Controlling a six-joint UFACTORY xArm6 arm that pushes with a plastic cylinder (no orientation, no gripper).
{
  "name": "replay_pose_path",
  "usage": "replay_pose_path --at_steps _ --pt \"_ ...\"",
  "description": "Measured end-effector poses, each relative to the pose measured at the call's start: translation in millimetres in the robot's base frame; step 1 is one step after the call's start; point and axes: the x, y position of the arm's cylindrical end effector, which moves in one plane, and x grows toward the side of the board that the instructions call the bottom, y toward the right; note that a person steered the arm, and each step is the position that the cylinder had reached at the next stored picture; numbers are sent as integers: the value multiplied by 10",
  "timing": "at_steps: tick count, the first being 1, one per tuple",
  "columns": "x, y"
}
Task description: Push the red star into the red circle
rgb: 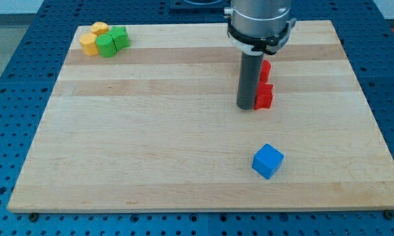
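Two red pieces sit on the wooden worktop (pixel 151 151) just to the view's right of the dark rod, one above the other: the lower red block (pixel 264 96) has a jagged outline that may be the star, and the upper red block (pixel 265 69) is mostly hidden behind the rod, so its shape cannot be made out. My tip (pixel 246 107) rests on the board touching or just beside the lower red block's left edge; there is no tool here that could be clenched or released, only the rod, and it grasps nothing. One blue cube (pixel 268 160) lies well apart toward the view's bottom, slightly right of the tip, with bare wood between it and the red pair. Four blocks huddle in the worktop's top left corner, far from the tip: two yellow ones, a yellow block (pixel 100 28) at the top and a yellow block (pixel 88 44) at the left, and two green ones, a green block (pixel 120 37) at the right and a green block (pixel 106 45) in the middle, all touching one another. Seven blocks in view, then: two red, one blue, two yellow, two green.
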Motion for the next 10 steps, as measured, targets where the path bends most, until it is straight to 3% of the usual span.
replay_pose_path --at_steps 4,10 --pt "388 370" --pt "13 532"
